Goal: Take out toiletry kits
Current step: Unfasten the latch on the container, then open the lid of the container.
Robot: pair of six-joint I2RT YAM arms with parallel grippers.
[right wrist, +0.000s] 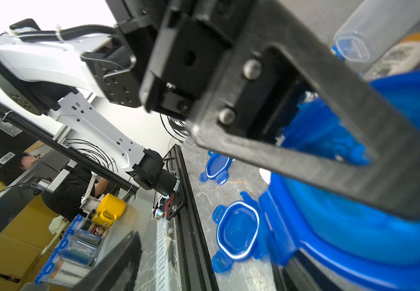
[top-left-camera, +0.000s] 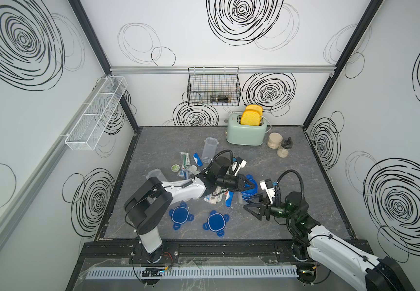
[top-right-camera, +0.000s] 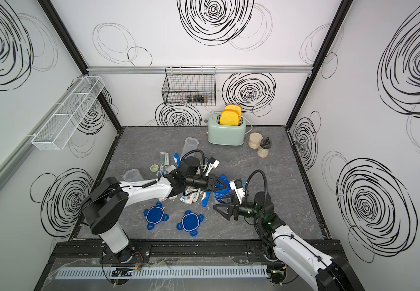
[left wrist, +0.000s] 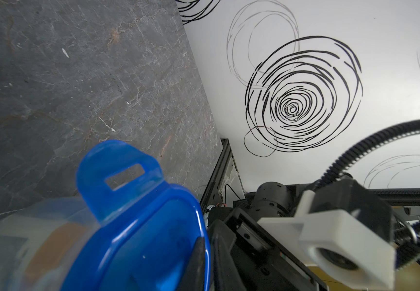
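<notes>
My left gripper (top-left-camera: 251, 186) is shut on the rim of a blue four-tab lid (left wrist: 153, 239). The lid sits on a clear jar (left wrist: 27, 247), and something tan shows through the jar's wall. My right gripper (top-left-camera: 252, 210) stands open just in front of that jar, with nothing between its jaws; one finger lies beside the lid (right wrist: 355, 226). Loose toiletry kit items lie on the table: a green sachet (top-left-camera: 184, 158), a round tin (top-left-camera: 176, 167), a blue toothbrush (top-left-camera: 197, 159). A pile of tubes and packets (top-left-camera: 216, 199) lies partly hidden under the left arm.
Two loose blue lids (top-left-camera: 178, 215) (top-left-camera: 215, 223) lie near the front. Two empty clear jars (top-left-camera: 209, 150) (top-left-camera: 155, 174) lie at the left middle. A green toaster (top-left-camera: 246, 131), a beige jar (top-left-camera: 274, 141) and a grinder (top-left-camera: 285, 148) stand at the back.
</notes>
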